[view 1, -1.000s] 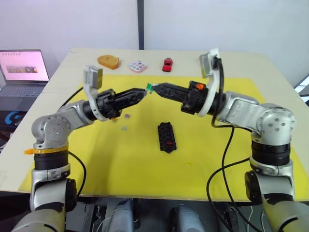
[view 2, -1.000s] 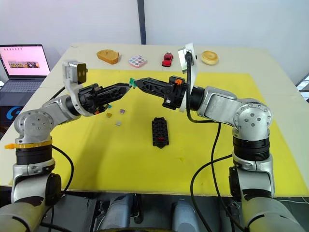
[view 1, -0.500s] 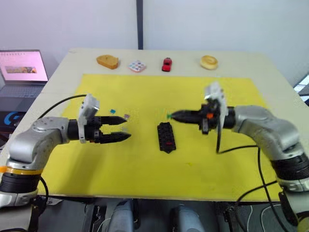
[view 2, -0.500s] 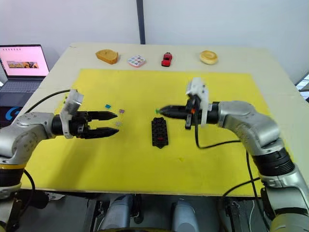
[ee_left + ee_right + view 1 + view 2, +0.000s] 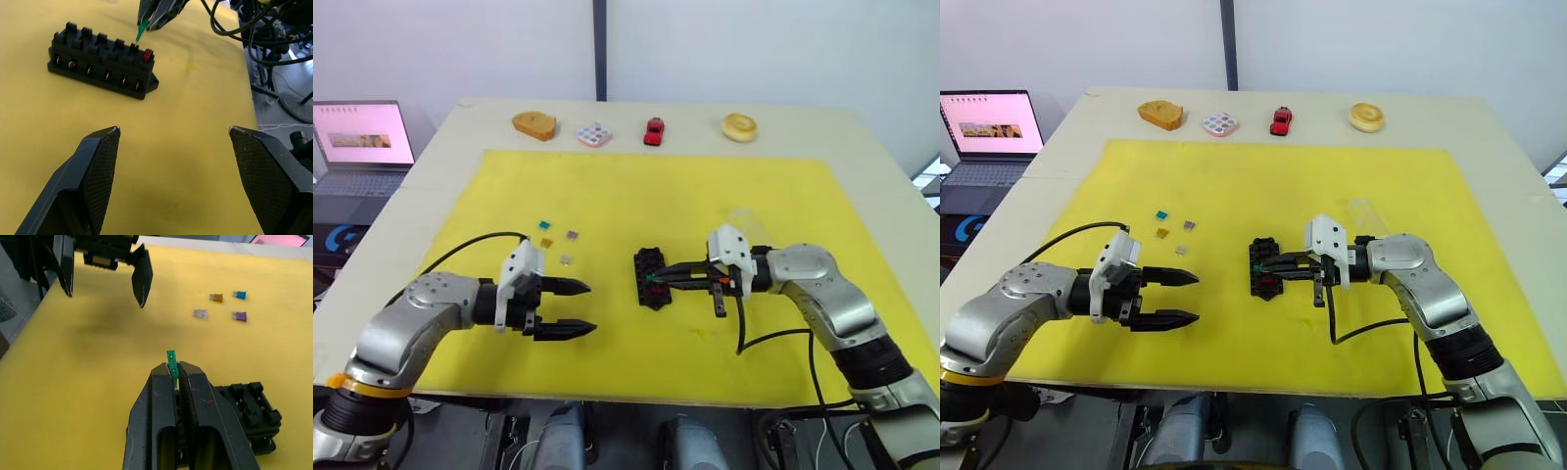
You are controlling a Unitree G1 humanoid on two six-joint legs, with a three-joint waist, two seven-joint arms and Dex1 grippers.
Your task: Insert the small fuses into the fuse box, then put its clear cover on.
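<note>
while r hand [image 5: 174, 374] pinches green fuse [image 5: 171, 357] over fuse box [image 5: 100, 59] | l hand [image 5: 576, 307] agape, empty | l wrist: red fuse [image 5: 147, 55] seated

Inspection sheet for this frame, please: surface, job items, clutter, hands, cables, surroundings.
Surface: yellow mat on a pale table.
Job's things: fuse box holds a red fuse; green fuse over it; four loose fuses. Clear cover: faint glint only.
Clutter: wooden block, dotted tile, toy car, round wooden piece.
Hands: right hand shut on green fuse; left hand open.
Cables: black cables along both arms.
Surroundings: laptop.
</note>
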